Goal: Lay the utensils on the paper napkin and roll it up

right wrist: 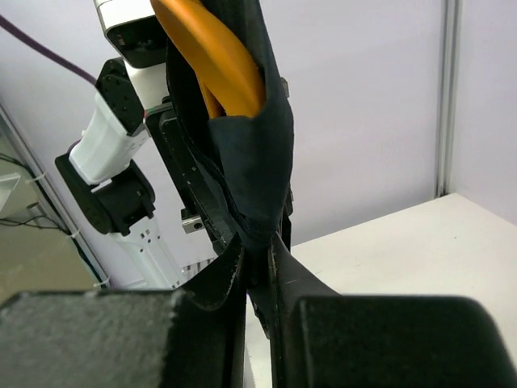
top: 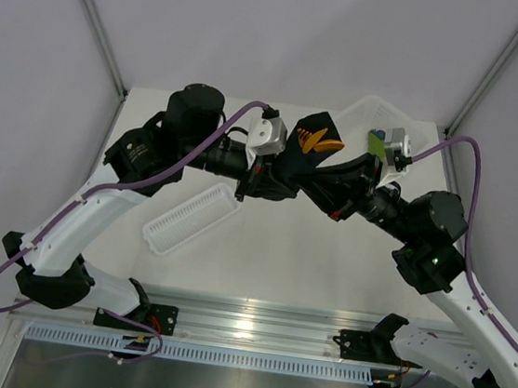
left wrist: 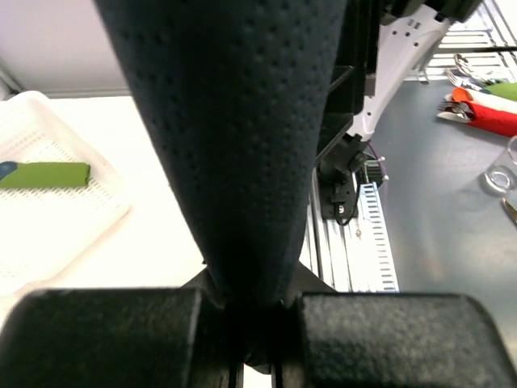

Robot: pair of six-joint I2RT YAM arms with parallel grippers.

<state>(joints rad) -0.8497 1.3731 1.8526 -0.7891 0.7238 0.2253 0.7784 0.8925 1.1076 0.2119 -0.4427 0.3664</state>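
The left fingers [left wrist: 105, 339] are pressed together on the paper napkin [left wrist: 234, 162], whose dimpled black surface fills that wrist view. The right fingers [right wrist: 380, 339] pinch the end of the same dark wrap, where the paper bunches into a narrow fold. The orange utensils [right wrist: 218, 56] stick out of its open far end. Seen from above, the bundle hangs in the air between the two wrists, over the far part of the desk [top: 260, 269]. Just beyond it, a pale bin [top: 366, 113] holds a green roll [top: 377, 144], and a white basket [top: 191, 216] lies nearer the arms.

The main risk, as I judge it, is at the open end. The wrap looks loose there, so tilting that end downward could let the utensils slide out. If the arms pull apart or twist unevenly, the thin paper could tear or unwind — both grips seem to be on paper, not clearly on the cutlery inside.
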